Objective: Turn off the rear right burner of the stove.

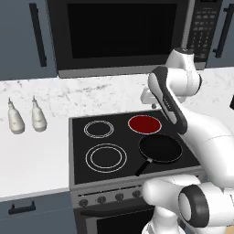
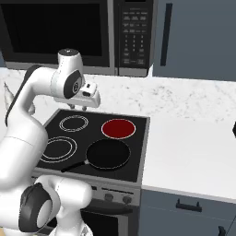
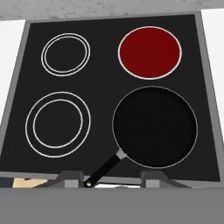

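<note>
A round black frying pan (image 3: 154, 126) covered the front right zone of the black glass stove (image 3: 103, 92), while its red-glowing rear right burner (image 3: 149, 52) and both left rings lay bare.

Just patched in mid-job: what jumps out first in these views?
The rear right burner glows red at the stove's back right, the one lit zone on the black glass. Right in front of it sits a black frying pan, handle pointing toward the knob panel. The gripper hangs above the cooktop's front, jaws apart, holding nothing.
</note>
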